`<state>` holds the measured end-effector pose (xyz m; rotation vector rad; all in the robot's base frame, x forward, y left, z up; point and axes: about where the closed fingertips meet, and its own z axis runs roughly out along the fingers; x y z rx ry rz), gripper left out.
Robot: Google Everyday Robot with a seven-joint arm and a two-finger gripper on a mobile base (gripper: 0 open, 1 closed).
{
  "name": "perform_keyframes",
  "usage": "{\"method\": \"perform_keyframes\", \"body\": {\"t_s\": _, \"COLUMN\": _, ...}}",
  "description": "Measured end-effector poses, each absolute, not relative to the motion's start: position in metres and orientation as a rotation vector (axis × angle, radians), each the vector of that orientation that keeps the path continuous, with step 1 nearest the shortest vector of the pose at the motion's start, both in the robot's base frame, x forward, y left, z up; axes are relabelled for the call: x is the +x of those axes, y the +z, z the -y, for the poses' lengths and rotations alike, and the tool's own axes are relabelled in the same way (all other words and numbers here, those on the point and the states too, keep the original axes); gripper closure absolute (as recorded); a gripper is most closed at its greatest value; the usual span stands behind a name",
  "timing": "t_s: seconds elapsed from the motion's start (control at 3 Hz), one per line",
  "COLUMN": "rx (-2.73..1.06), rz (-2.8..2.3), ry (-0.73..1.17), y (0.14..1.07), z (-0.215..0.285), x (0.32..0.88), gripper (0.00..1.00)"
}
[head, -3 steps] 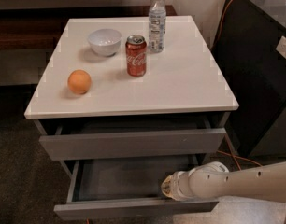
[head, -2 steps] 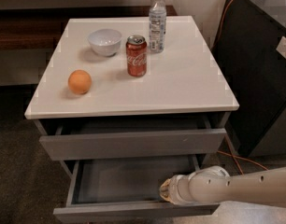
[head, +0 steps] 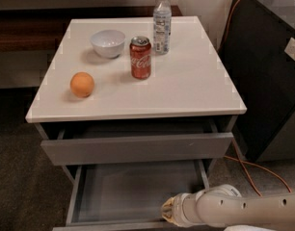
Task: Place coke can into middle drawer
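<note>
The red coke can (head: 140, 57) stands upright near the middle of the cabinet's white top, untouched. Beneath the top, the uppermost drawer front (head: 138, 148) sits slightly forward. The middle drawer (head: 133, 190) below it is pulled out, and its grey interior shows nothing inside. My arm enters from the lower right. My gripper (head: 168, 211) is at its tip, low over the front right part of the middle drawer beside the front edge, far below the can. The gripper's fingers are visible to the left of the wrist.
On the top also stand a white bowl (head: 108, 42), an orange (head: 82, 84) and a clear water bottle (head: 162, 22) right behind the can. A dark cabinet (head: 273, 81) flanks the right side, and an orange cable (head: 256, 170) lies on the carpet.
The arm's tip has moved lower in the view, toward the middle drawer's front edge, and the drawer looks drawn out a little further. The objects on top have not moved.
</note>
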<state>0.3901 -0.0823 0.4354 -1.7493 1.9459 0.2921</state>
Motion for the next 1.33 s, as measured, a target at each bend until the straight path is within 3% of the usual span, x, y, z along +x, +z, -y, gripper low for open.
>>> {"method": "perform_keyframes", "body": {"t_s": 0.33, "rx": -1.748, "rz": -1.937, "ry": 0.287, "y": 0.443, "z": 0.081, "x": 0.389, "gripper": 1.0}}
{"method": "perform_keyframes", "body": {"t_s": 0.67, "rx": -1.742, "rz": -1.909, "ry": 0.257, "y": 0.469, "z": 0.073, "x": 0.388, "gripper": 0.82}}
{"method": "perform_keyframes", "body": {"t_s": 1.33, "rx": -1.768, "rz": -1.811, "ry": 0.218, "y": 0.541, "z": 0.041, "x": 0.388, "gripper": 0.36}}
